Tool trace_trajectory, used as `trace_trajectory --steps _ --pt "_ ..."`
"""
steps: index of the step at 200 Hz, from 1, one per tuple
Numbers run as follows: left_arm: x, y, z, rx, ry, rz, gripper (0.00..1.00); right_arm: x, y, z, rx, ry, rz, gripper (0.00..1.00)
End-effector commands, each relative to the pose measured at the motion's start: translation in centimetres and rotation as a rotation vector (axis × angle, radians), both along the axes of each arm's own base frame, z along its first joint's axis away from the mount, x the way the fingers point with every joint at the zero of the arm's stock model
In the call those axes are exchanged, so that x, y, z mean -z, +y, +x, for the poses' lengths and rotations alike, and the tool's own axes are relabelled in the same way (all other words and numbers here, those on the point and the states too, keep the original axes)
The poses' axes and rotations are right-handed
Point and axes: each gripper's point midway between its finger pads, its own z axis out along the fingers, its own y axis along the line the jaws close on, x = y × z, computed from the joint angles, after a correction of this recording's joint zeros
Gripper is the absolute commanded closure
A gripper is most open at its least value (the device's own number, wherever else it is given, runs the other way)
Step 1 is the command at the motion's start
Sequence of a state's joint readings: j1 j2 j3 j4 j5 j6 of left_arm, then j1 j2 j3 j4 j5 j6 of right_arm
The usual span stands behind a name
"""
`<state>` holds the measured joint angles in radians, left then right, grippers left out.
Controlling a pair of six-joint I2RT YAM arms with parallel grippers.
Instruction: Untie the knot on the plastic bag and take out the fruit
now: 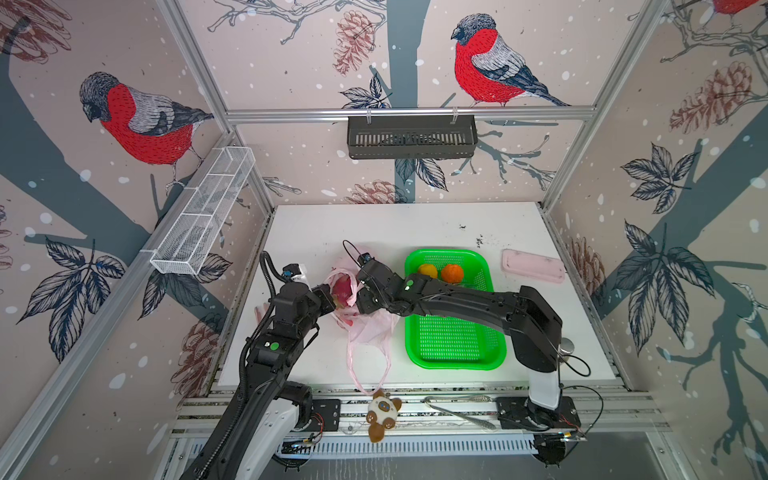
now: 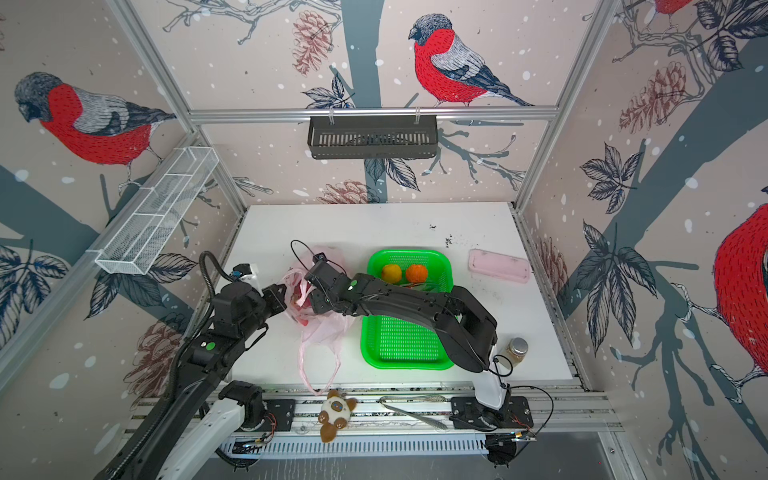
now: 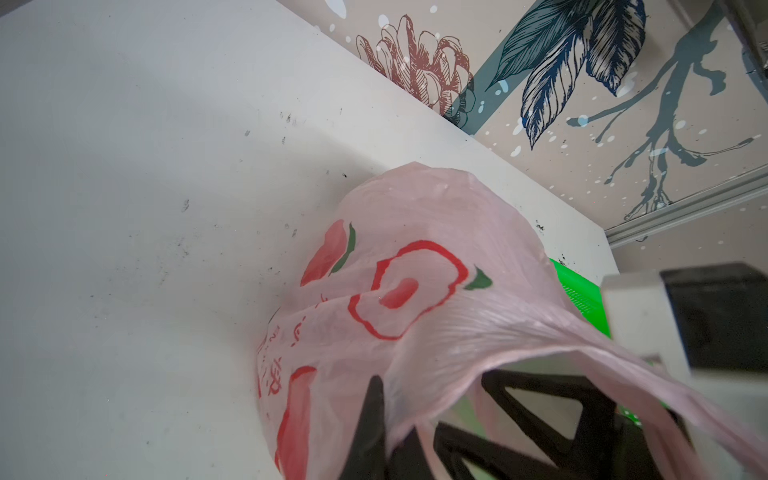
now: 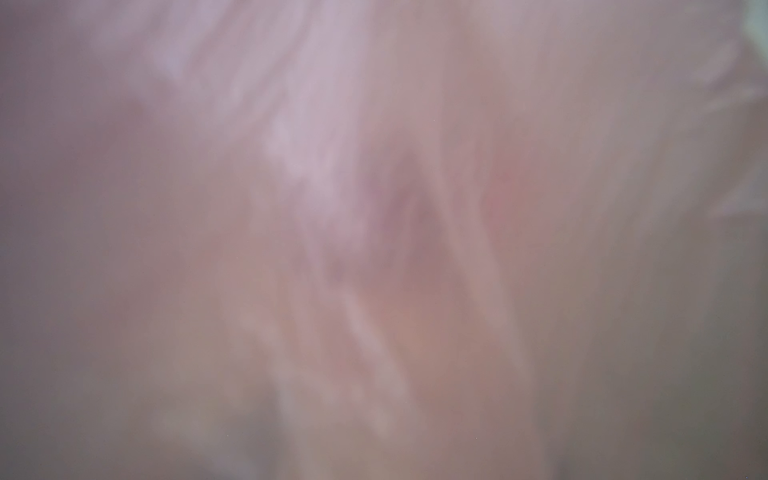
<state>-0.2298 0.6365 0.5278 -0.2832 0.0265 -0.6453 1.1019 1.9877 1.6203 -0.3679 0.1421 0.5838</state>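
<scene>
Yellow ball [image 1: 428, 271], orange ball [image 1: 452, 273] in basket [image 1: 451, 343]

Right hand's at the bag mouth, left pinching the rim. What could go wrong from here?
1. The right wrist view is only blurred pink film, so the right hand works blind at the plastic bag and may grab film with the dragon fruit.
2. The left hand pinches just thin rim; a pull could slip or tear it.
3. The handle loops trail to the table edge and could snag.

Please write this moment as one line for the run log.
left gripper jaws shut on plastic bag | right gripper reaching into bag, jaws hidden | yellow ball, orange ball in green basket
</scene>
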Motion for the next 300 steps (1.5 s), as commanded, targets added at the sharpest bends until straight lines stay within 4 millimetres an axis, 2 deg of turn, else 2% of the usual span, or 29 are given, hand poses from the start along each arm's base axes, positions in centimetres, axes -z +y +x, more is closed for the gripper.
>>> trace_trajectory --steps 1,30,74,174,224,256,283,300 --pt "0.4 -0.5 -0.7 0.015 0.013 -0.047 1.0 -0.3 1.2 0.4 0.079 0.086 0.056 0.29" --pt "0.9 -0.9 -1.2 0.031 0.011 -0.094 1.0 -0.3 3.0 0.4 0.105 0.124 0.099 0.29" --pt "1.3 -1.1 -1.3 0.037 0.007 -0.102 1.0 1.0 4.2 1.2 0.125 0.12 0.118 0.28" --pt "2.3 -1.6 -1.7 0.061 -0.015 -0.135 1.0 4.5 5.7 4.0 0.153 0.097 0.122 0.08" --pt "2.8 -1.9 -1.9 0.086 -0.006 -0.139 1.0 6.4 6.4 4.5 0.152 0.14 0.153 0.08" --pt "3.7 -2.0 -2.1 0.089 0.008 -0.148 1.0 8.0 6.5 4.2 0.151 0.172 0.143 0.08" --pt "4.2 -2.0 -2.2 0.086 0.01 -0.152 1.0 8.1 6.6 4.2 0.152 0.168 0.146 0.1" --pt "4.3 -1.9 -2.2 0.081 0.007 -0.15 1.0 7.8 6.5 4.3 0.15 0.161 0.158 0.16"
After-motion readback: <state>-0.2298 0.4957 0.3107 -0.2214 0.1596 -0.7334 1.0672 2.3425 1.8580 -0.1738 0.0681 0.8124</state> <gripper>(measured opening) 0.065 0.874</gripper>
